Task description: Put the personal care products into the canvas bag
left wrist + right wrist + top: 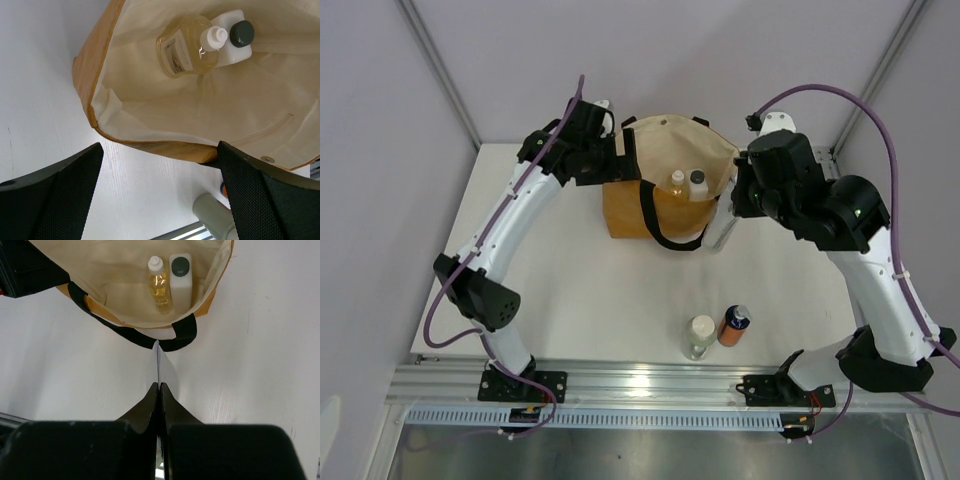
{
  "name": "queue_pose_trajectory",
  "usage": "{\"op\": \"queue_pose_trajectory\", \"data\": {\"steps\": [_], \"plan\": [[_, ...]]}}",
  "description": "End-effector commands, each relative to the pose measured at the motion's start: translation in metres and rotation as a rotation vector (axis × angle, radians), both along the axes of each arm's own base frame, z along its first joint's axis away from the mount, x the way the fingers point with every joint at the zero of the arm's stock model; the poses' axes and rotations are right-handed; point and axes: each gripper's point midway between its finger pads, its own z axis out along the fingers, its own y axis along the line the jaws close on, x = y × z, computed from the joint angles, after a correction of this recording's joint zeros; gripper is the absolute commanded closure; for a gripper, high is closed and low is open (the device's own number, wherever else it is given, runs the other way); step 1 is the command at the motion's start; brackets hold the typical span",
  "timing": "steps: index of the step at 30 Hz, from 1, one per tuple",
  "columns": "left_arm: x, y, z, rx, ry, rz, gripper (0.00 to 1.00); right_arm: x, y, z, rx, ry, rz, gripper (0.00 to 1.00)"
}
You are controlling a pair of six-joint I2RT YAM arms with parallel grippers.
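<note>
While the left gripper (159, 150) hangs by the left rim of the mustard-tan canvas bag (625, 215) with cream lining and black loop handles, its jaws wide apart and holding nothing, the right gripper (159, 386) has its jaws pressed together on the thin whitish packet (162, 365), just outside the bag's right corner, near a handle. Inside the bag, the rounded yellowish bottle (182, 47) and the white grey-capped bottle (232, 42) sit side by side, touching. On the white worktop (580, 290), near its front edge, the clear white-capped bottle (700, 337) and the orange dark-capped bottle (734, 325) stand just beside each other.
</note>
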Motion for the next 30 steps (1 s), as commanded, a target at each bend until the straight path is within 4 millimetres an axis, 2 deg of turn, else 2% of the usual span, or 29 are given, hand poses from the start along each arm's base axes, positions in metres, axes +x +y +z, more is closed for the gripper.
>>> {"op": "queue_pose_trajectory", "data": {"steps": [1, 2, 3, 5, 6, 7, 8, 9, 15, 21, 24, 26, 29, 30], "plan": [[0.005, -0.001, 0.011, -0.028, -0.023, 0.004, 0.01, 0.004, -0.003, 0.000, -0.032, -0.021, -0.002, 1.00], [0.005, -0.001, 0.014, -0.031, -0.032, 0.002, 0.01, 0.005, 0.000, -0.020, -0.060, 0.013, 0.000, 1.00], [0.005, -0.001, 0.012, -0.029, -0.028, 0.002, 0.01, 0.000, -0.003, -0.024, -0.051, 0.011, 0.001, 1.00], [0.003, 0.001, 0.015, -0.028, -0.036, 0.003, 0.01, 0.001, 0.003, -0.039, -0.013, 0.005, 0.005, 1.00], [0.003, 0.002, 0.014, -0.024, -0.036, 0.003, 0.01, -0.001, 0.003, -0.071, -0.052, 0.055, 0.005, 1.00], [0.002, 0.003, 0.013, -0.018, -0.032, 0.004, 0.01, -0.001, 0.004, -0.069, -0.005, 0.021, 0.004, 1.00], [0.002, 0.003, 0.014, -0.020, -0.038, 0.002, 0.01, -0.002, 0.005, -0.077, -0.006, 0.025, 0.005, 1.00], [0.001, 0.003, 0.014, -0.022, -0.037, 0.003, 0.01, -0.003, 0.003, -0.095, -0.031, 0.050, 0.001, 1.00], [-0.003, 0.002, 0.011, -0.027, -0.024, -0.007, 0.01, 0.003, -0.005, -0.119, -0.082, 0.043, -0.036, 1.00], [-0.004, 0.003, 0.012, -0.024, -0.025, -0.006, 0.01, 0.010, -0.019, -0.104, -0.096, -0.004, -0.088, 1.00], [-0.005, 0.003, 0.012, -0.026, -0.026, -0.009, 0.01, 0.013, -0.022, -0.082, -0.094, -0.047, -0.089, 1.00], [-0.005, 0.003, 0.012, -0.026, -0.025, -0.011, 0.01, 0.015, -0.024, -0.059, -0.077, -0.091, -0.100, 1.00], [-0.006, 0.001, 0.008, -0.028, -0.015, -0.019, 0.01, 0.019, -0.027, -0.046, -0.093, -0.109, -0.097, 1.00], [-0.006, 0.001, 0.006, -0.030, -0.011, -0.018, 0.01, 0.020, -0.026, -0.048, -0.104, -0.104, -0.093, 1.00]]}}
